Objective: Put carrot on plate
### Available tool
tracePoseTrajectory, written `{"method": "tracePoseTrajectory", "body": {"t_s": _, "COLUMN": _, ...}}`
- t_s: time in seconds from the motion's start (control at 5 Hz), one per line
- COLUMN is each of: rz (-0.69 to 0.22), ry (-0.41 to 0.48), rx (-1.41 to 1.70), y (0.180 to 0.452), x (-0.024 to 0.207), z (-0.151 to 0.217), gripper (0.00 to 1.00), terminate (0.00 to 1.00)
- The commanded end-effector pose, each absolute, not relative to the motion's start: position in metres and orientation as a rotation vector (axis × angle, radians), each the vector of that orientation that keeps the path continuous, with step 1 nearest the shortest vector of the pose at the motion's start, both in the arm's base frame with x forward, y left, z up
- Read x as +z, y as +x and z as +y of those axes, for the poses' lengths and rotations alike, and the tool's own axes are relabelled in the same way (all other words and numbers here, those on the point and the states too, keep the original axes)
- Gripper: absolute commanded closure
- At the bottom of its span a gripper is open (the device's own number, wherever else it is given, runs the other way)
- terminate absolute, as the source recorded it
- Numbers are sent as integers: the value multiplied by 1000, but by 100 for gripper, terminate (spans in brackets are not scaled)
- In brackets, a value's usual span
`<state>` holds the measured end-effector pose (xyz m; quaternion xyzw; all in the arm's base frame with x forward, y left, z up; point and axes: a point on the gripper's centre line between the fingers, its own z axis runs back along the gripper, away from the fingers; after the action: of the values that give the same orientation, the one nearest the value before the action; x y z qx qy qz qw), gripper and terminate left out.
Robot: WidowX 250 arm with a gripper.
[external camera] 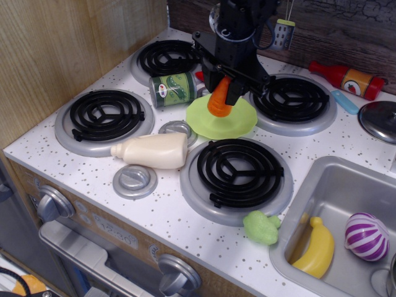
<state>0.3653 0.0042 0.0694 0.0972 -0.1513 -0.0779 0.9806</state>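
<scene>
The orange carrot point(220, 101) is held between my black gripper's point(224, 93) fingers, broad end pointing down. It hangs over the lime-green plate point(213, 124), which lies in the middle of the stove top between the burners. The carrot's broad end is close above the plate or just touching it; I cannot tell which. The gripper is shut on the carrot. The arm hides the far edge of the plate.
A green can point(172, 88) lies left of the plate, a cream bottle point(153, 150) in front-left. Small grey discs point(176, 129) point(134, 180) sit nearby. A red pepper tip point(199, 76), ketchup bottle point(348, 79), green toy point(260, 227), and a sink point(322, 179) with banana point(317, 249) and onion point(366, 236).
</scene>
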Motion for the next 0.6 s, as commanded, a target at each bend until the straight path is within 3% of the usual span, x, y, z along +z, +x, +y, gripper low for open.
{"method": "tracePoseTrajectory", "body": {"t_s": 0.0, "rz": -361, "ry": 157, "rx": -214, "y": 383, "x": 74, "z": 10, "gripper": 0, "terminate": 0}}
{"method": "tracePoseTrajectory", "body": {"t_s": 0.2, "rz": -358, "ry": 88, "rx": -174, "y": 381, "x": 70, "z": 10, "gripper": 0, "terminate": 0}}
{"method": "tracePoseTrajectory", "body": {"t_s": 0.4, "rz": -358, "ry": 88, "rx": -174, "y": 381, "x": 70, "z": 10, "gripper": 0, "terminate": 0}}
